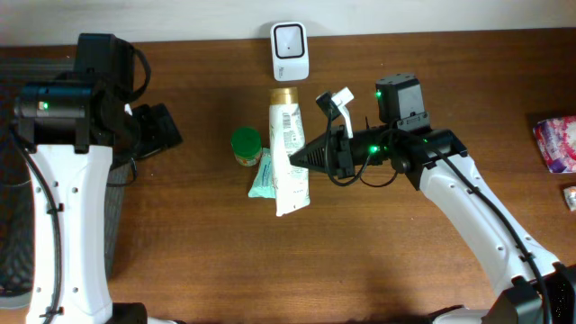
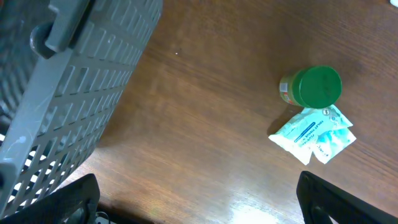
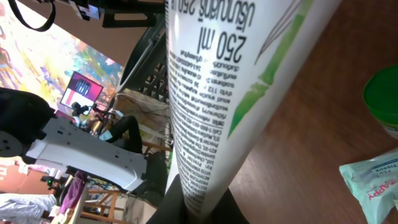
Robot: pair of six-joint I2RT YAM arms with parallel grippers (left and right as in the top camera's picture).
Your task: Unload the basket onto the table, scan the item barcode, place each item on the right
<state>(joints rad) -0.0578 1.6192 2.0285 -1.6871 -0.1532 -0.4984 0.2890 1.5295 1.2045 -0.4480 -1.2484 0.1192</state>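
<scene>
The item is a white tube with a gold cap and a printed label, held in the air lengthwise below the white barcode scanner at the table's back edge. My right gripper is shut on the tube's lower half from the right. In the right wrist view the tube fills the middle, and the right gripper pinches its body between the dark jaws. My left gripper hangs open near the left side, far from the tube. The left gripper has only bare table between its fingers.
A green-lidded jar and a teal wipes packet lie just left of the tube; the jar and packet also show in the left wrist view. A grey mesh basket stands at the far left. A pink package lies at the right edge.
</scene>
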